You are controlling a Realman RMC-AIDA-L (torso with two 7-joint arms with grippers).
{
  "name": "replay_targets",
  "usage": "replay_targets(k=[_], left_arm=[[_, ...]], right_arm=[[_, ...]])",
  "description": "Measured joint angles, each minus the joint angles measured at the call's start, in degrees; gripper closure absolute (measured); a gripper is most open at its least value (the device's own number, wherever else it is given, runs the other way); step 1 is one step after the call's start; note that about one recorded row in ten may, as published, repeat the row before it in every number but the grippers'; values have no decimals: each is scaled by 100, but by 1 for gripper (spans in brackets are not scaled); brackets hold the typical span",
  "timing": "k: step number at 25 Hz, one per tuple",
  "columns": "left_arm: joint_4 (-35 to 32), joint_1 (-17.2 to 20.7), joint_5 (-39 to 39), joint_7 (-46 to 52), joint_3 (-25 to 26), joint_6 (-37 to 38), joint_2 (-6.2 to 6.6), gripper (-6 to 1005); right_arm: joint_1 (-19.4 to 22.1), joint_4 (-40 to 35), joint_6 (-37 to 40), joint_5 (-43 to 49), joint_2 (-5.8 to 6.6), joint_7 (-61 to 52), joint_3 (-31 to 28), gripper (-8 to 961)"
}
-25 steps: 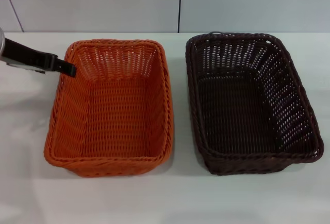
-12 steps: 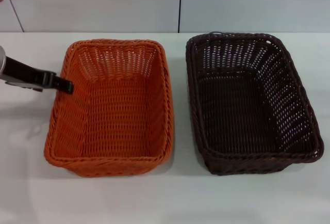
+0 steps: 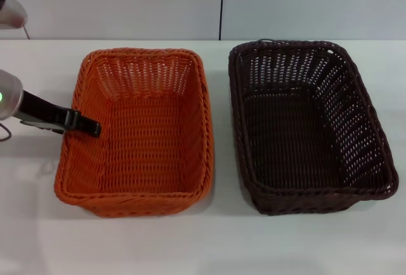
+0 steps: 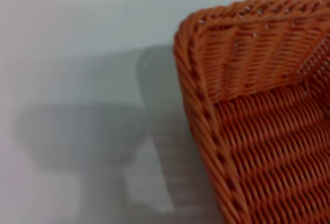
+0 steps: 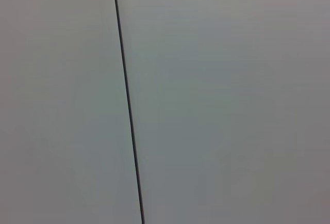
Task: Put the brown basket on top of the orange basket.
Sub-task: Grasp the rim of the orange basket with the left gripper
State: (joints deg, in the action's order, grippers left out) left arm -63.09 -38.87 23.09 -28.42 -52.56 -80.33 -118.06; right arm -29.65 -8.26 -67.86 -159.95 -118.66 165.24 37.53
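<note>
Looking down from my head camera, I see the orange basket (image 3: 139, 132) sitting on the white desk (image 3: 216, 243) on my left side, and the brown basket (image 3: 307, 126) sitting to its right, just beside it with a narrow strip of bare desk between the two. Both stand upright, open side up, long sides running away from me, and neither one is stacked on the other. My left end effector (image 3: 85, 125) reaches in from the left edge, a dark arm-end lying across the left rim of the orange basket at about the middle of that long side, its tip poking just inside over the sloping woven wall. A green light glows on the grey wrist housing behind it. I cannot tell whether its fingers are spread or pressed together, as the tip reads only as one dark shape. My left wrist camera shows a corner of the orange basket (image 4: 258, 115), braided rim and woven floor, with grey shadow on the desk beside it. My right end effector appears nowhere; the right wrist camera shows only a pale wall panel (image 5: 221, 100) with a thin dark seam (image 5: 126, 100) running across it
</note>
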Motion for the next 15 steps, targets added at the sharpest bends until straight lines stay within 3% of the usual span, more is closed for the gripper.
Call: replay_targets(k=[4, 13, 15], left_arm=[[30, -13, -14, 25, -305, 34, -3, 303], [-109, 18, 32, 32, -281, 10, 12, 313], [-108, 2, 21, 44, -281, -25, 12, 407]], right_arm=[[-1, -7, -11, 0, 0, 0, 0, 281], [13, -25, 3, -2, -8, 0, 0, 281], [16, -23, 3, -10, -8, 0, 0, 282]])
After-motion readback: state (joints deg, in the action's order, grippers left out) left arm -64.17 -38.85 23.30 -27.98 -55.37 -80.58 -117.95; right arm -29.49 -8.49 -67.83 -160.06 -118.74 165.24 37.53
